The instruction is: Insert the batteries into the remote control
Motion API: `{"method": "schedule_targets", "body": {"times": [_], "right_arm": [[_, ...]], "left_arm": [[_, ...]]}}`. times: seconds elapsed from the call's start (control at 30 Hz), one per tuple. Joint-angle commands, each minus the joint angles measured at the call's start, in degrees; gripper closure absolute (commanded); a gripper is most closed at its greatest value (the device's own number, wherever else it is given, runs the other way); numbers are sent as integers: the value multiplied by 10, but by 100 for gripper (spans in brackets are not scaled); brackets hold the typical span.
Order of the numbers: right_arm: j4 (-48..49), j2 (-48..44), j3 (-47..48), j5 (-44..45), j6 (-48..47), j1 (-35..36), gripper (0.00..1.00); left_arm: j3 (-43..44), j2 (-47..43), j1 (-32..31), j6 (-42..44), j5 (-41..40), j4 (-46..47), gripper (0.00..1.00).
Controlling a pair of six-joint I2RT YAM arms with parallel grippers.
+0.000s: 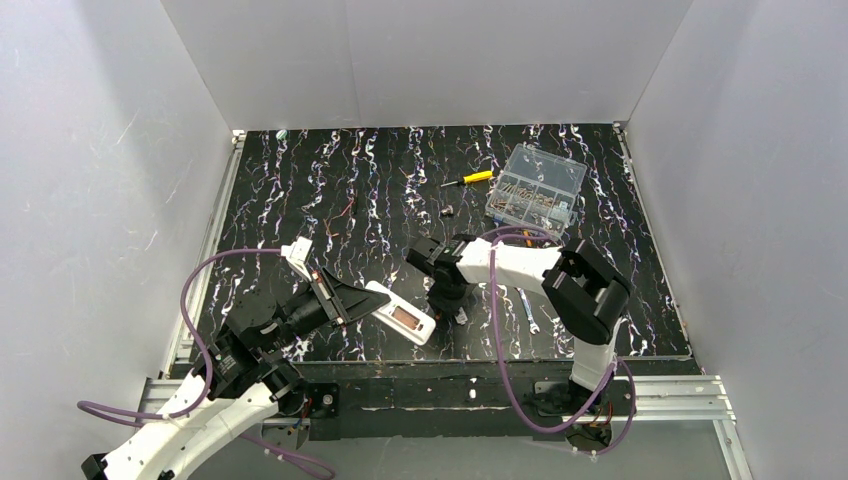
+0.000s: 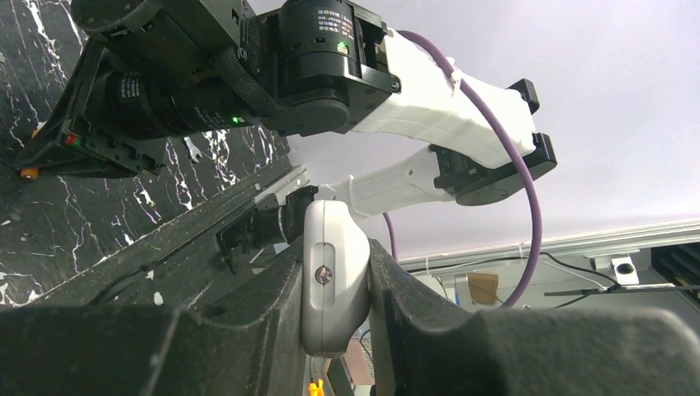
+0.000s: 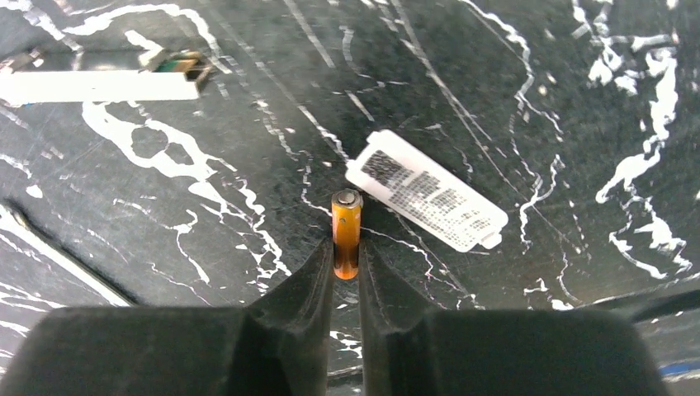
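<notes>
Black, white-veined tabletop (image 1: 300, 200) fills the overhead view, walled in white. Near its near edge, left of centre, the left gripper (image 1: 362, 300) holds the remote (image 1: 400, 313), whose free end points toward the right gripper (image 1: 447, 303). That gripper points down at the tabletop near the middle of the near edge. What is under it is hidden from above. A clear box (image 1: 535, 187) sits toward the far right corner, with a screwdriver (image 1: 470, 179) just left of it and a small stub (image 1: 448, 211) nearer the centre.

The left wrist view shows the grip that the overhead view only hints at. The remote (image 2: 334, 280) stands clamped between the two fingers (image 2: 248, 330), with a screw in a recessed slot facing the camera.

Only the right wrist view shows the battery (image 3: 347, 235) clearly. It is an orange cylinder whose lower end is pinched between the narrow right fingers (image 3: 309, 285), and its silver tip tilts up toward the camera. A white labelled plate (image 3: 425, 200) lies on the tabletop just beside that tip, to its right.
</notes>
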Motion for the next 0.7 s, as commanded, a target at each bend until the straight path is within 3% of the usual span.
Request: {"method": "schedule_targets", "body": {"times": [0.0, 0.13, 0.23, 0.43, 0.67], "right_arm": [[6, 1, 32, 41, -88, 7, 81], [154, -49, -41, 37, -220, 12, 91], [216, -73, -58, 21, -346, 12, 93], [233, -72, -49, 18, -578, 12, 89], [208, -36, -38, 22, -703, 12, 83]], "left_arm": [[22, -8, 0, 4, 11, 31, 100], [25, -10, 1, 7, 11, 28, 100], [29, -11, 0, 10, 10, 21, 100], [33, -3, 0, 10, 13, 24, 100], [38, -5, 1, 13, 12, 20, 100]]}}
